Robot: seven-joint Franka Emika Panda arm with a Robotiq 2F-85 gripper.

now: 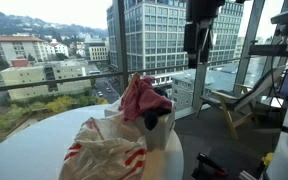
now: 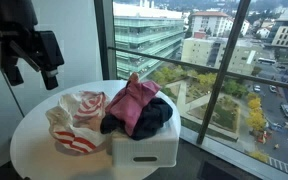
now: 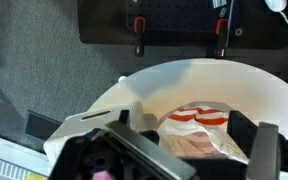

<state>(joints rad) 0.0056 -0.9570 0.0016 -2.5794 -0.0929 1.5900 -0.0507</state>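
Note:
My gripper (image 2: 32, 72) hangs open and empty high above the round white table (image 2: 34, 155), well clear of everything on it. A white bin (image 2: 149, 148) stands on the table, and a pink cloth (image 2: 132, 100) is heaped in it over a dark garment (image 2: 156, 122). Beside the bin lies a crumpled red-and-white striped plastic bag (image 2: 72, 125). The wrist view looks down between the fingers (image 3: 267, 150) at the striped bag (image 3: 199, 120) on the table (image 3: 254, 85). In an exterior view the gripper (image 1: 197, 58) hangs to the right of and above the pink cloth (image 1: 142, 100).
Floor-to-ceiling windows (image 2: 214, 70) run close behind the table. A wooden chair (image 1: 229, 105) stands on the grey carpet past the table. In the wrist view a black perforated base plate (image 3: 174, 20) lies on the carpet beyond the table's edge.

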